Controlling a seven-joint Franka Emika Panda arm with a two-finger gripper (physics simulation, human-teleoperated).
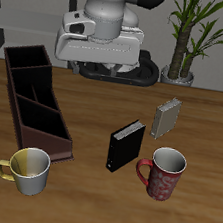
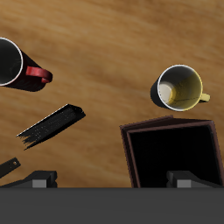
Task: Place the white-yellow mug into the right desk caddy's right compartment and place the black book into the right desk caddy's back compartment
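The gripper (image 1: 112,67) is hanging high over the back of the table (image 1: 81,195), with everything else lying forward of it, nearer the front edge.

The right desk caddy (image 1: 36,100) is stretching from beside the gripper toward the front edge.

The white-yellow mug (image 1: 31,170) is standing just past the caddy's front end, apart from it.

The black book (image 1: 126,145) is standing upright ahead of the gripper, between the caddy and the red mug (image 1: 164,173).

The grey book (image 1: 166,118) is standing behind the red mug, farther from the gripper than the black book.

The potted plant (image 1: 187,39) is sitting at the table's back, beside the gripper.
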